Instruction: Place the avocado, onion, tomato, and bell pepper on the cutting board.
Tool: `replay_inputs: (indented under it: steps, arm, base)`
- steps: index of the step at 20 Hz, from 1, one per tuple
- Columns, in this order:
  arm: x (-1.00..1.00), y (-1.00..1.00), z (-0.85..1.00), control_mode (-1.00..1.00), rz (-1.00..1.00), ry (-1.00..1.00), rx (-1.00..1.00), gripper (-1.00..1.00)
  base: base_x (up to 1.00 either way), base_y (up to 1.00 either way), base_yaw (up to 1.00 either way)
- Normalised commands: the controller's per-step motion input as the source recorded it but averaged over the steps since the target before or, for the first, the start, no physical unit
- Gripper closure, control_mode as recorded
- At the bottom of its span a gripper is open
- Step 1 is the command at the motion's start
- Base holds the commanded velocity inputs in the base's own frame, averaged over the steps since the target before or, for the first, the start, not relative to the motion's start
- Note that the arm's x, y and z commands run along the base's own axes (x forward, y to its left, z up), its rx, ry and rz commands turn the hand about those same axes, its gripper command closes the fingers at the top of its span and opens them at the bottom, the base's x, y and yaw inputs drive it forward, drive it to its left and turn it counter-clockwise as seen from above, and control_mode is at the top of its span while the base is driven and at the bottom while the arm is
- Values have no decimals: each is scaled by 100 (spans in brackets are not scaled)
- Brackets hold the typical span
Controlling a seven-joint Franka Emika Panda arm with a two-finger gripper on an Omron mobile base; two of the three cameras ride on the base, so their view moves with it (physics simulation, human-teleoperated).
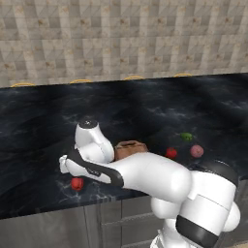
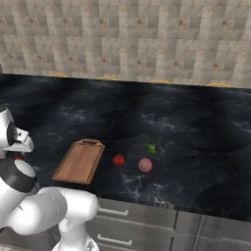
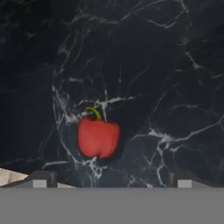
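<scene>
So the gripper (image 3: 112,183) is hanging over the dark marble table (image 3: 175,65) with its fingers spread wide, nothing between them. The red bell pepper (image 3: 98,137) sits on the table right ahead of it, yellow-green stem pointing to 12 o'clock. From the right base view, the cutting board (image 2: 80,161) lies bare, with the tomato (image 2: 118,160) just off its 3 o'clock side, then the onion (image 2: 145,164), and the avocado (image 2: 150,147) at the onion's 12 o'clock.

No legible text, label, brand, number or sign appears on any surface in these three views.
</scene>
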Motion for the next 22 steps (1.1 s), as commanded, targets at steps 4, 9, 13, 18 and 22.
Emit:
replay_inputs:
  steps: [4,9,13,18,22]
  arm:
    - [48,18,-28,-100,0,0,0,-100]
    - [30,20,-26,-100,0,0,0,-100]
    - [-1,2,-4,-100,0,2,1,-100]
    - [-14,13,-16,-100,0,2,1,-100]
    - [-20,6,-22,-100,0,3,1,-100]
  base:
    - [0,0,0]
    - [0,0,0]
    - [0,0,0]
    - [0,0,0]
    - [0,0,0]
